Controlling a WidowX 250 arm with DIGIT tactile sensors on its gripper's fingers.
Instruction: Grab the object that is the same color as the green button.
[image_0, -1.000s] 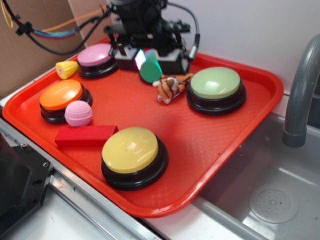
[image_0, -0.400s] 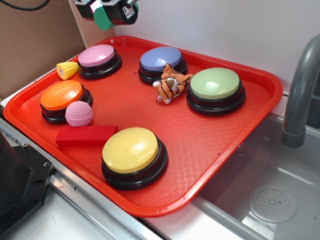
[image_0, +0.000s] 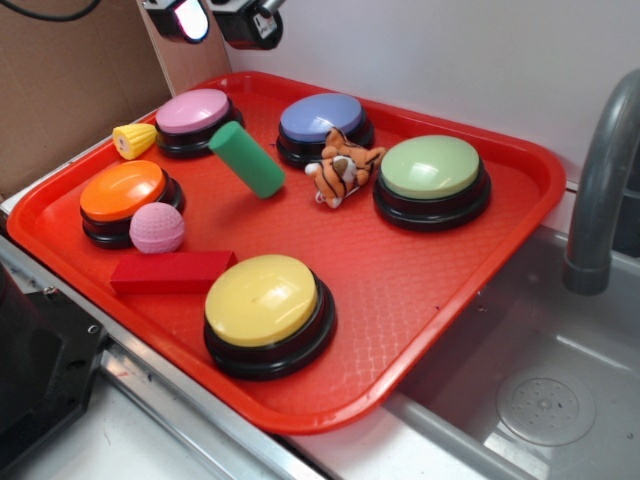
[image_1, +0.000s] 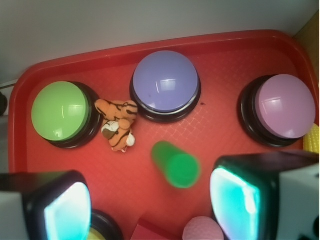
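Red tray (image_0: 480, 300) beside a sink, holding five dome buttons on black bases and several small items. Gripper (image_1: 150, 202): high above the tray's far left corner, only its lower end in the exterior view; fingers (image_1: 67, 207) spread wide apart with lit pads, nothing between them. Green cylinder (image_0: 246, 159): tilted, one end up toward the pink button (image_0: 193, 110), lying between the pink button and the purple button (image_0: 322, 117), clear of the gripper; in the wrist view it appears blurred, below the purple button and between the two fingers' line of sight; whether it rests on the tray cannot be told. Green button (image_0: 432, 166): pale sage dome, right side of tray, well apart from the cylinder. Toy tiger (image_0: 341, 172): just beside the green button, touching the purple button's base. Orange button (image_0: 123, 189): left edge, with a pink ball (image_0: 157, 227) touching it. Red block (image_0: 172, 271): flat, near the yellow button (image_0: 262, 299) at the front. Toy corn (image_0: 134, 139): beside the pink button
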